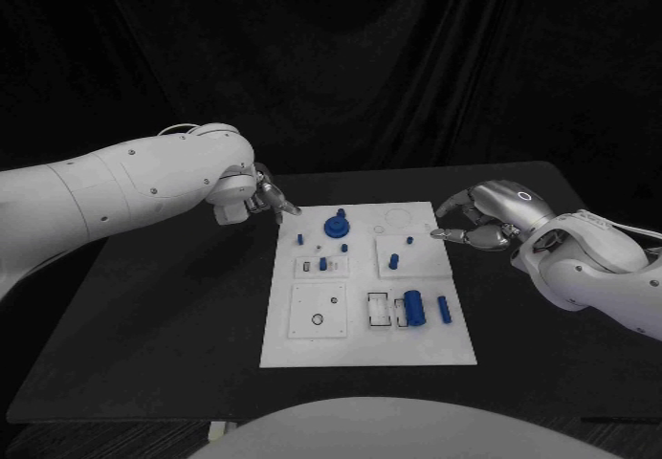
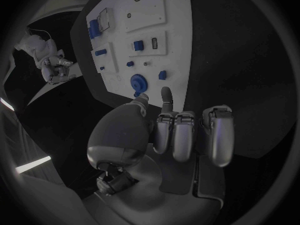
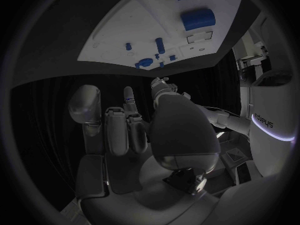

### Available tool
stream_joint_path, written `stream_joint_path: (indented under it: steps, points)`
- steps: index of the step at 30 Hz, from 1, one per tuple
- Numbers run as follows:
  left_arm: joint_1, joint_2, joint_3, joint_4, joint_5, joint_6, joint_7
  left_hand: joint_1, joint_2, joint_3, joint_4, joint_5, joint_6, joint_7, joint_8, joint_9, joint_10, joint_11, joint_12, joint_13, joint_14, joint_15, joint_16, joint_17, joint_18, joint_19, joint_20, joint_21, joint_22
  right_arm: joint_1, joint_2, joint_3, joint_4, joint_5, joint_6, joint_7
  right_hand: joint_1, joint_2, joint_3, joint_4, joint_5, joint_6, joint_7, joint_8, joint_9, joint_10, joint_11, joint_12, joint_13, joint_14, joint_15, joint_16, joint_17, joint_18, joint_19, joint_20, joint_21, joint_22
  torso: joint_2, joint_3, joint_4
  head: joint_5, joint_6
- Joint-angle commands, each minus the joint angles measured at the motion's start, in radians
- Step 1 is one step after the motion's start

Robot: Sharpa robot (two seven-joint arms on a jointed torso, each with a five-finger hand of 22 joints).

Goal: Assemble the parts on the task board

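The white task board (image 1: 362, 339) lies in the middle of the table. A round blue part (image 1: 336, 227) stands near its far edge, with several small blue parts (image 1: 393, 259) around it. A thick blue cylinder (image 1: 414, 308) and a slim blue pin (image 1: 444, 308) lie on the board's right side. My left hand (image 1: 262, 199) hovers off the board's far left corner, most fingers curled in, one finger pointing out, nothing in it (image 2: 175, 130). My right hand (image 1: 476, 225) hangs by the far right edge with its fingers curled and nothing seen in it (image 3: 144, 125).
The black table (image 1: 165, 316) reaches well beyond the board on both sides and in front. A square recessed plate (image 1: 320, 311) sits at the board's near left. Dark curtains hang behind the table.
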Motion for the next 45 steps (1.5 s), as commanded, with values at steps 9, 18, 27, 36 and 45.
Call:
stream_joint_path:
  steps: [9,18,27,36,45]
  points:
    - [-0.036,0.034,0.001,-0.055,0.003,0.024,0.075,0.002,0.01,-0.022,0.008,0.001,-0.052,0.015,-0.017,0.01,0.106,0.02,0.003,0.263,0.106,0.017,0.003,0.263,-0.011,0.016,0.019,-0.008,0.198,-0.003,-0.005,0.001,0.013,0.003,0.001,0.005,-0.004,0.009,-0.003,0.002,0.005,0.009,0.001,-0.002,-0.001,0.108,0.006,0.003,0.263,0.07,0.01,-0.004,0.11,0.004,0.0,0.004,-0.003,0.121,0.018,-0.0106,-0.0039,0.014,0.0]
    - [-0.055,0.05,0.001,-0.081,0.003,0.021,0.079,0.024,0.019,-0.026,-0.001,0.006,-0.093,0.029,-0.036,0.009,0.106,0.033,0.003,0.263,0.106,0.028,0.003,0.263,-0.009,0.01,0.029,-0.016,0.196,-0.004,-0.007,0.001,0.019,0.003,0.0,0.006,-0.004,0.009,-0.003,0.002,0.005,0.009,0.001,-0.002,-0.001,0.108,0.006,0.003,0.263,0.07,0.01,-0.004,0.11,0.004,0.0,0.004,-0.003,0.121,0.018,-0.0095,-0.0062,0.012,0.0]
    - [-0.063,0.062,0.001,-0.093,0.003,0.035,0.085,0.038,0.022,-0.024,-0.011,0.019,-0.103,0.033,-0.04,0.01,0.106,0.037,0.003,0.263,0.106,0.033,0.003,0.263,-0.008,0.006,0.034,-0.021,0.195,-0.004,-0.006,0.001,0.021,0.003,-0.001,0.006,-0.004,0.009,-0.003,0.002,0.005,0.009,0.001,-0.002,-0.001,0.108,0.006,0.003,0.263,0.07,0.01,-0.004,0.11,0.004,0.0,0.004,-0.003,0.121,0.018,-0.0062,-0.0054,0.012,0.0]
    - [-0.07,0.069,0.001,-0.097,0.003,0.036,0.097,0.057,0.028,-0.021,-0.028,0.047,-0.102,0.035,-0.039,0.012,0.106,0.04,0.003,0.263,0.106,0.037,0.003,0.263,-0.007,0.001,0.039,-0.026,0.194,-0.004,-0.007,0.001,0.02,0.003,0.0,0.004,-0.004,0.009,-0.003,0.002,0.004,0.009,0.001,-0.003,-0.002,0.108,0.006,0.003,0.263,0.07,0.01,-0.005,0.108,0.005,0.0,0.004,-0.005,0.121,0.018,-0.0072,-0.0056,0.007,0.0]
    - [-0.074,0.077,0.001,-0.105,0.003,0.042,0.103,0.076,0.036,-0.013,-0.046,0.085,-0.101,0.035,-0.04,0.012,0.106,0.04,0.003,0.263,0.106,0.038,0.003,0.263,-0.005,-0.002,0.042,-0.031,0.194,-0.004,-0.003,0.001,0.016,0.003,0.003,0.003,-0.004,0.01,-0.003,0.001,0.004,0.01,0.002,-0.003,-0.002,0.108,0.007,0.003,0.263,0.07,0.01,-0.005,0.108,0.005,0.0,0.005,-0.004,0.121,0.018,-0.0084,-0.0046,0.01,0.0]
